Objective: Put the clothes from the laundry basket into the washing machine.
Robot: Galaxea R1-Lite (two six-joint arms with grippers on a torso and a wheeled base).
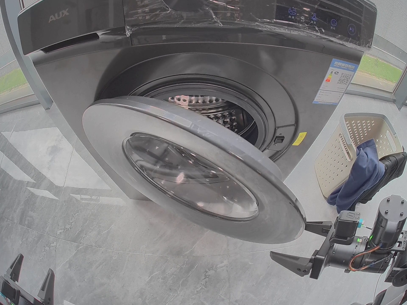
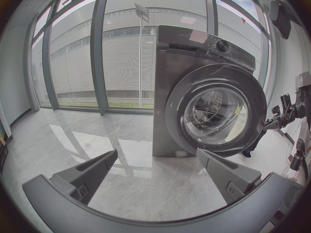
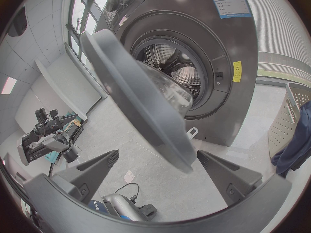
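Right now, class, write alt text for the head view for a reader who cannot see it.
A washer stands with its door open, showing the drum. Right of it, a basket holds blue clothes. The open right gripper is near the door's edge.

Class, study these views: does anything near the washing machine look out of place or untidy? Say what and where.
A blue garment spills over the rim of the laundry basket, hanging down its outside toward the floor, with a black item beside it. Crinkled plastic film covers the top panel of the washing machine.
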